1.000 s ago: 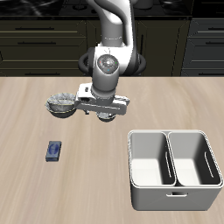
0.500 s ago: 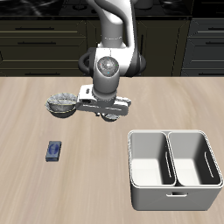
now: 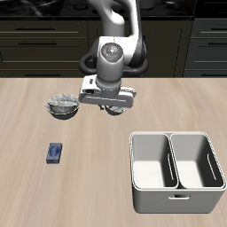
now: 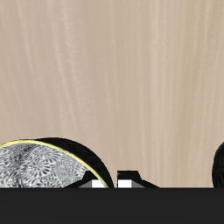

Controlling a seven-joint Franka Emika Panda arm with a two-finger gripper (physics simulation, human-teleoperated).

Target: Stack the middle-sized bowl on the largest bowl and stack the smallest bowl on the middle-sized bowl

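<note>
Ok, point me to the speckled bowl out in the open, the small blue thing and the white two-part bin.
speckled bowl (image 3: pixel 63 107), exterior view, on its patterned inside.
small blue thing (image 3: pixel 55 153), exterior view, on the middle of its top face.
white two-part bin (image 3: pixel 169 168), exterior view, on the wall between its two halves.

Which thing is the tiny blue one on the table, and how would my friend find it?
Start at the big white two-part bin near the table's front edge, then look across the bare wood to the table's other end. The small blue box lies flat there, alone, nearer the front than the speckled bowl. It is the only blue thing.
</note>
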